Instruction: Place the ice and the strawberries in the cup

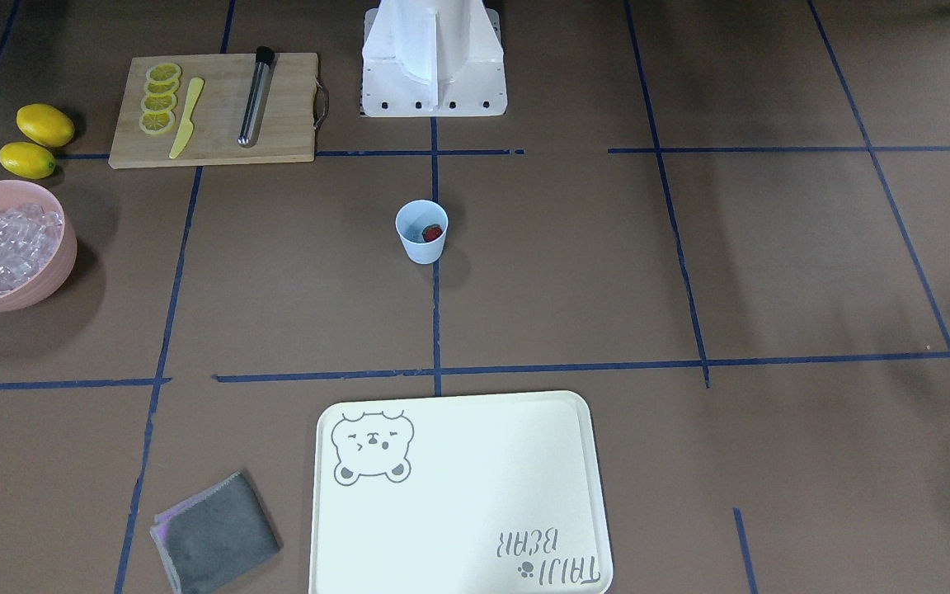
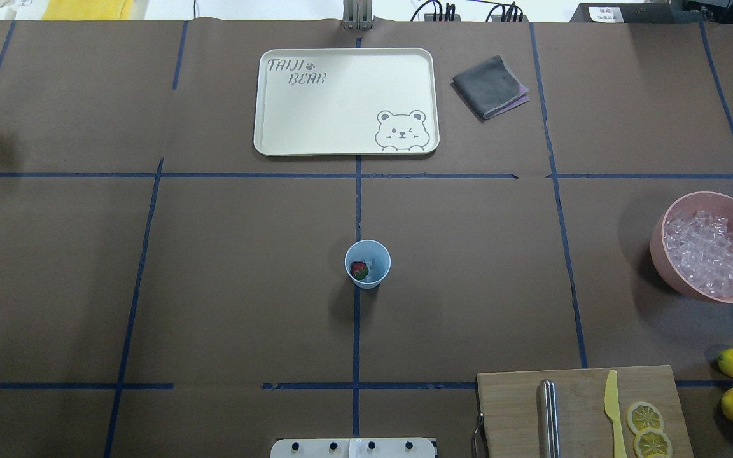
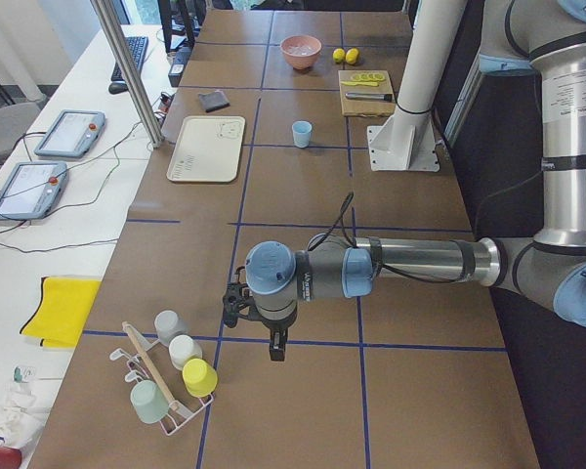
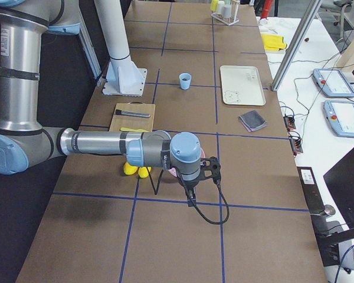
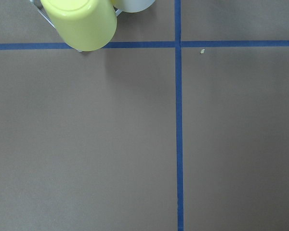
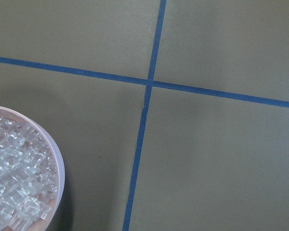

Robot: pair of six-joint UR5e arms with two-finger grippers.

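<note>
The pale blue cup (image 1: pixel 421 233) stands upright at the table's middle and also shows in the overhead view (image 2: pixel 367 263). A small red strawberry (image 1: pixel 432 233) lies inside it (image 2: pixel 359 270), with a glassy bit beside it that may be ice. Several clear ice cubes (image 2: pixel 707 254) fill the pink bowl (image 1: pixel 54 272), seen also in the right wrist view (image 6: pixel 17 185). My left gripper (image 3: pixel 275 349) hovers far off at the table's left end. My right gripper (image 4: pixel 191 200) hovers by the bowl at the right end. I cannot tell whether either is open or shut.
A cream bear tray (image 2: pixel 277 137) and a grey cloth (image 2: pixel 488 86) lie on the far side. A wooden board (image 1: pixel 211 140) holds lemon slices, a yellow knife and a metal tube. Two lemons (image 1: pixel 44 124) lie next to it. A rack of upturned cups (image 5: pixel 79 21) stands under the left wrist.
</note>
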